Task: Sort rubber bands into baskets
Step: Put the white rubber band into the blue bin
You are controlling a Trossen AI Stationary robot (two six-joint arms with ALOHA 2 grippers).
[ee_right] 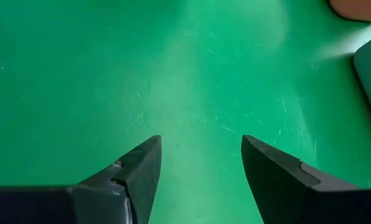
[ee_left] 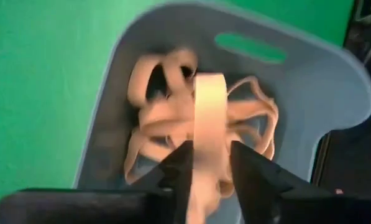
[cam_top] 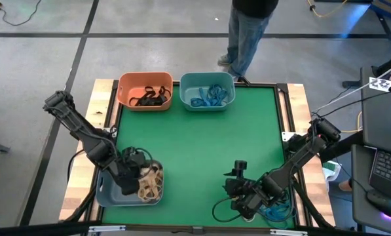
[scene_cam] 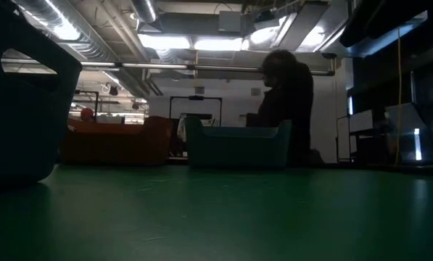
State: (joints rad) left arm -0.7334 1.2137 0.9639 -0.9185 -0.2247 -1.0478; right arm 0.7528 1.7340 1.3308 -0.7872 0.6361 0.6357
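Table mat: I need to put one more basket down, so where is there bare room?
The green mat is bare across its middle, between the orange basket and teal basket and both arms. Crowded: the grey-blue basket under the left gripper, and around the right gripper.

Green table, top-down. Orange basket with black rubber bands beside teal basket with blue bands at far edge. Left gripper over grey-blue basket holding tan bands, near-left corner. Right gripper above bare mat near-right. Person's legs beyond table
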